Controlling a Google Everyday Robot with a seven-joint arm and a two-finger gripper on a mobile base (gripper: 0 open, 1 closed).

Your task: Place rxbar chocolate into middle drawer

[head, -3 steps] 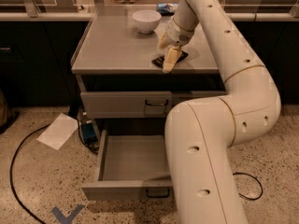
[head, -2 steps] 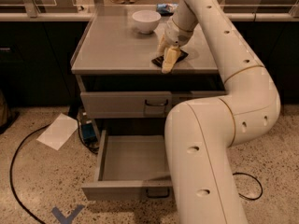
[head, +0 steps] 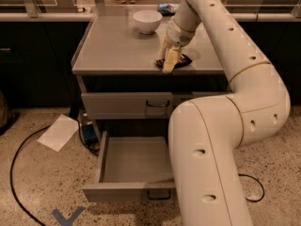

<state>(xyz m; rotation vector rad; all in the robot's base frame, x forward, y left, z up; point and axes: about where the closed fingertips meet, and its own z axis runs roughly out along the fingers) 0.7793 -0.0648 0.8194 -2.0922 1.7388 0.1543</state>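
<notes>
The claw (head: 169,66) is down at the tabletop (head: 113,46), near its front edge and towards the right side; its tip is at the rxbar chocolate (head: 183,60), which lies flat on the tabletop as a dark patch showing just right of the claw; whether the claw is apart, together or clamped on the bar I cannot tell. The white arm (head: 244,74) reaches in from the bottom edge and curves up across the right of the view, covering the cabinet's right half. A white bowl (head: 147,21) stands upright further back on the tabletop, well apart from the claw; a blue-and-white packet (head: 168,7) lies behind it at the rear edge. Under the tabletop a grey upper drawer (head: 117,105) is closed; below it the middle drawer (head: 134,159) is pulled out, its dark loop handle facing front. A sheet of paper (head: 59,132) lies on the speckled floor to the left of the cabinet; a black cable (head: 15,173) curves past it.
</notes>
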